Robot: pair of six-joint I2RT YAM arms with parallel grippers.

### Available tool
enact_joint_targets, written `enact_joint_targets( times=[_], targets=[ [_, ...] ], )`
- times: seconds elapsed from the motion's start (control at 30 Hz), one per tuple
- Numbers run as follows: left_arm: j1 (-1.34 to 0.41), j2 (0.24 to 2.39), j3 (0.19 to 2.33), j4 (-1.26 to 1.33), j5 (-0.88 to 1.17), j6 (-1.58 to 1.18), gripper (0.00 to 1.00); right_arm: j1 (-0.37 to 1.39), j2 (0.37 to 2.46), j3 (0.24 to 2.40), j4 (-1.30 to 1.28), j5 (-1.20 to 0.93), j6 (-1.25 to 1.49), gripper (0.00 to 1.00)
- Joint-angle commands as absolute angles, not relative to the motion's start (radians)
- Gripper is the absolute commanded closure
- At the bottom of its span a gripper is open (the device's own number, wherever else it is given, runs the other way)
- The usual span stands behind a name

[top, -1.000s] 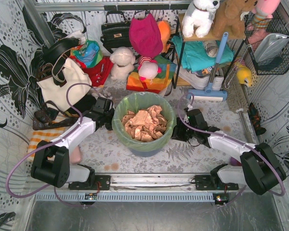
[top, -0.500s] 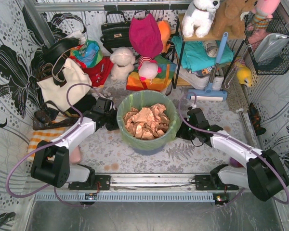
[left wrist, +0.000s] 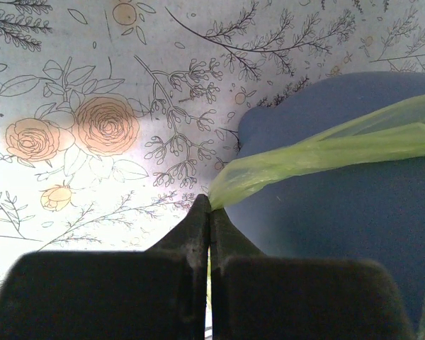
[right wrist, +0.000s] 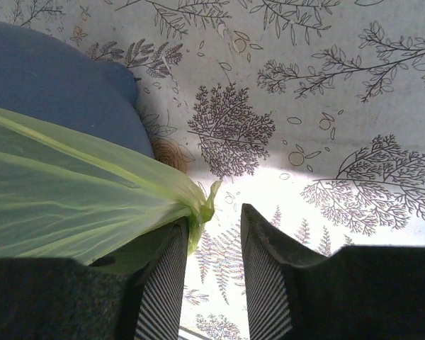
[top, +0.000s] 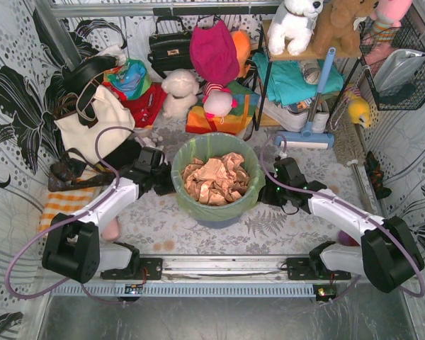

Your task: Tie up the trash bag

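Note:
The lime-green trash bag [top: 248, 185] lines a blue-grey round bin [top: 216, 218] at the table's centre, with crumpled tan paper [top: 214, 180] inside. My left gripper [top: 166, 181] is at the bin's left side. In the left wrist view it [left wrist: 210, 205] is shut on a stretched strip of the bag [left wrist: 326, 149], in front of the bin wall [left wrist: 340, 234]. My right gripper [top: 264, 195] is at the bin's right side. In the right wrist view it [right wrist: 214, 216] is open, and a gathered point of the bag [right wrist: 71, 205] lies against the left finger [right wrist: 163, 283].
A cream tote bag [top: 92, 120] stands at back left, an orange striped cloth [top: 64, 202] lies at left. Plush toys, a black handbag [top: 170, 46] and a shelf rack [top: 297, 78] crowd the back. A blue floor tool [top: 306, 134] lies behind the right arm.
The bin and bag have shifted a little right and away. The right gripper has followed, both staying at the bin's sides.

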State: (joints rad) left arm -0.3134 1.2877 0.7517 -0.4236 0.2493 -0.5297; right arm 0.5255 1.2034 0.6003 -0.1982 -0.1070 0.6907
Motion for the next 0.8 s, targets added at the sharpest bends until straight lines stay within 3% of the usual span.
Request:
enact_joint_targets(
  times=[0.0,0.27,0.77],
  targets=[
    [-0.314,1.252,0.727,-0.365,0.245,-0.543,1.00,0.527,1.215,0.605,-0.158,-0.150,0.681,0.64],
    [-0.315,1.213,0.689,-0.346,0.251,-0.553,1.00,0.527,1.214,0.573,-0.100,-0.185,0.724,0.70],
    [-0.315,1.136,0.613,-0.298,0.275,-0.607,1.00,0.527,1.253,0.534,-0.027,-0.216,0.765,0.69]
  ],
)
